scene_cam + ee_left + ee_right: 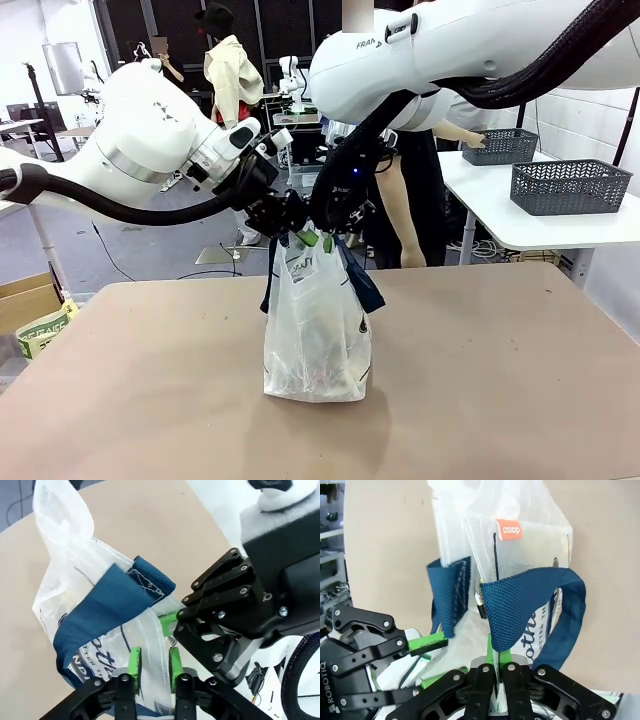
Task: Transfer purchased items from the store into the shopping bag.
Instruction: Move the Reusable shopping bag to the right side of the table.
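shopping bag (316, 330) upright at frame centre, mouth upward | right gripper (495, 652) pinching its rim | left gripper (154, 657) alongside, pads spread, rim between

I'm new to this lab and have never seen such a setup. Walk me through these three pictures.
These are two white robot arms, each ending in a two-finger black gripper with green pads. The wide picture looks across a tan table from between the arms. The other two come from cameras on each wrist, looking along that gripper's fingers. A translucent shopping bag with navy handles stands on the table. The right gripper is pinched shut on the bag's top edge by a handle. The left gripper has its pads slightly apart, with bag plastic between them.
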Controlling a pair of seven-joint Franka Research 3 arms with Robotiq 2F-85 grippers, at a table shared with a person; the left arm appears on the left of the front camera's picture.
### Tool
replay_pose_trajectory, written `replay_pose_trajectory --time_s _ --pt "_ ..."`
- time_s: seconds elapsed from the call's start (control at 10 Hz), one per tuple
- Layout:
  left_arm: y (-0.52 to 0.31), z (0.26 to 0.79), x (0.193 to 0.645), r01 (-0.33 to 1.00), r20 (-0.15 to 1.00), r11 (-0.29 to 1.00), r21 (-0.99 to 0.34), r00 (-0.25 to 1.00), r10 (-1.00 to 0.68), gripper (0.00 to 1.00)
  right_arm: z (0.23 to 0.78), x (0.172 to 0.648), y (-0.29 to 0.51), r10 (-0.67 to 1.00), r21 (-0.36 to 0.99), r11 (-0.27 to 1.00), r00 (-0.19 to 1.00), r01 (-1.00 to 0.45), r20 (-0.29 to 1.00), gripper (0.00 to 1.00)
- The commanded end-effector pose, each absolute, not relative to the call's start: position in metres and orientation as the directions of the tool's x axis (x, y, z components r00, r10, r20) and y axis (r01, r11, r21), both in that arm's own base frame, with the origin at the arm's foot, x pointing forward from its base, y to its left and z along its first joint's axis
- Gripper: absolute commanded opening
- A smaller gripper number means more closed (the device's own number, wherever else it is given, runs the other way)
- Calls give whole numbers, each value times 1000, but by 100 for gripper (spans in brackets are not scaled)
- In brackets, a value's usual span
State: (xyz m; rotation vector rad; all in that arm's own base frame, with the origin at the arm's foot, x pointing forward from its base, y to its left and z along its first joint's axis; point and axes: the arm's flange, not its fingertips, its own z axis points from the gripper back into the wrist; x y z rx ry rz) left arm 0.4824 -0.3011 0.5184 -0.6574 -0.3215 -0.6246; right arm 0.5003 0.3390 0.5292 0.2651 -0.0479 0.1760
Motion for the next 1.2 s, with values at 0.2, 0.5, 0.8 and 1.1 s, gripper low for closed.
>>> replay_pose_trajectory --time_s 0.2,0.5,0.8,1.1 --pt "-284 520 471 647 502 584 -491 758 -416 100 526 504 337 120 311 943 992 -122 25 0" --pt "-282 526 461 640 507 576 -508 763 -401 100 524 506 335 112 308 945 994 -112 18 0" --pt "-285 524 449 646 502 544 -535 761 -410 100 523 509 336 79 301 950 997 -80 13 0" --pt "-302 515 448 644 478 522 -560 765 -431 100 523 508 339 66 284 956 998 -68 16 0"
